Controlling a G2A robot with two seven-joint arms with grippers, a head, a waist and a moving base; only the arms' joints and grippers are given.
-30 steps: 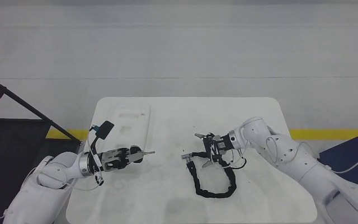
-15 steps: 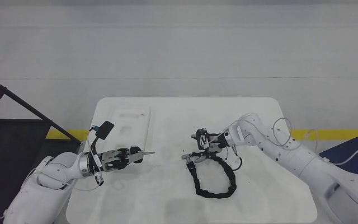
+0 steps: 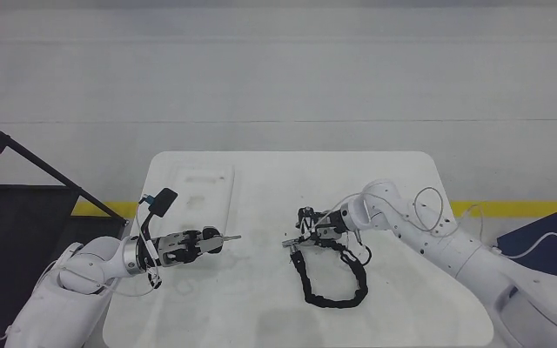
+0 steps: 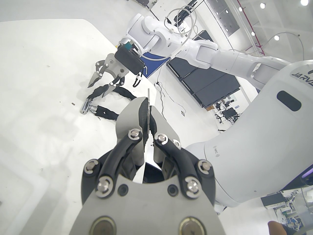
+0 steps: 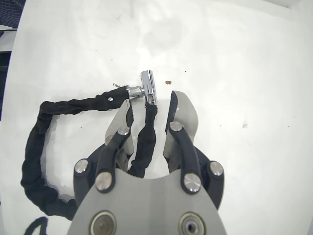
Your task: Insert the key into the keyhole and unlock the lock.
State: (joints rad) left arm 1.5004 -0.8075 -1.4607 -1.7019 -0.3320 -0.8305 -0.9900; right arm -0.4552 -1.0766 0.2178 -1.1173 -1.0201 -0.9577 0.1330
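A black sleeved chain lock (image 3: 331, 280) lies looped on the white table (image 3: 261, 178). Its chrome lock cylinder (image 3: 291, 246) (image 5: 149, 85) (image 4: 84, 108) points toward the left arm. My right gripper (image 3: 306, 230) (image 5: 151, 99) is open and low over the table, its fingers (image 5: 174, 103) on either side of the chain end (image 5: 144, 138) just behind the cylinder, not closed on it. My left gripper (image 3: 209, 237) (image 4: 146, 105) is shut on the key (image 4: 148, 101), held above the table left of the lock, its blade (image 3: 231, 236) pointing at the cylinder.
A flat white tray (image 3: 202, 187) lies at the back left of the table. Small brown specks (image 5: 168, 82) dot the surface near the lock. The table's front edge runs well below the chain loop.
The right gripper has moved left and lowered over the chain end beside the cylinder. The left arm and key have stayed still.
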